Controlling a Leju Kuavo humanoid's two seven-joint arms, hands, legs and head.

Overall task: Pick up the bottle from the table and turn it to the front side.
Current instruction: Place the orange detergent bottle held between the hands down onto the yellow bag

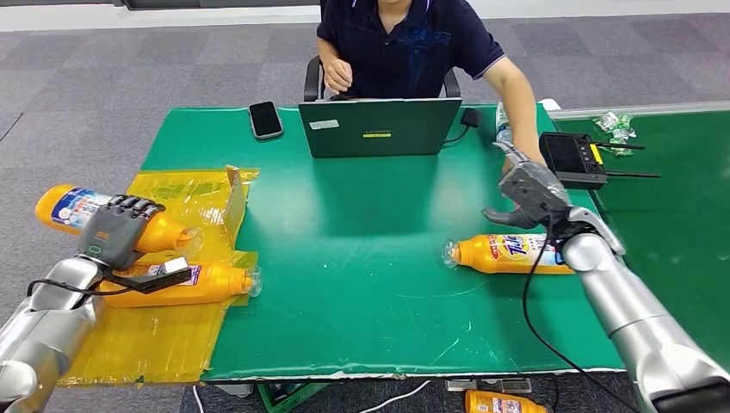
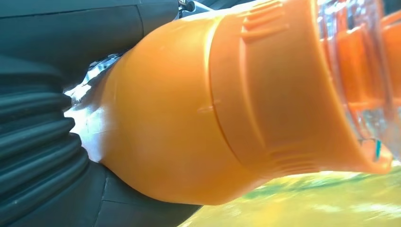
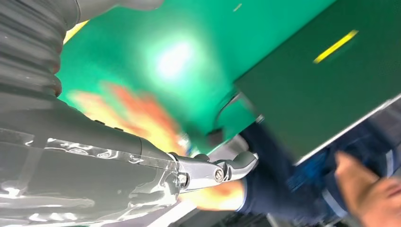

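Head view: left hand (image 1: 116,231) grips an orange bottle (image 1: 73,211) above yellow sheeting (image 1: 172,335); right hand (image 1: 527,194), fingers apart, hovers over another bottle (image 1: 508,254) on the green tabletop (image 1: 361,258). Beyond: laptop (image 1: 379,126), phone (image 1: 265,120), seated person (image 1: 413,43), grey carpet (image 1: 86,86).

Glossy orange plastic bottle (image 2: 198,109); matt green tabletop (image 1: 361,284); shiny yellow film sheet (image 1: 163,335).

An orange bottle (image 1: 510,254) with a clear cap lies sideways on the green table (image 1: 361,284); label up.
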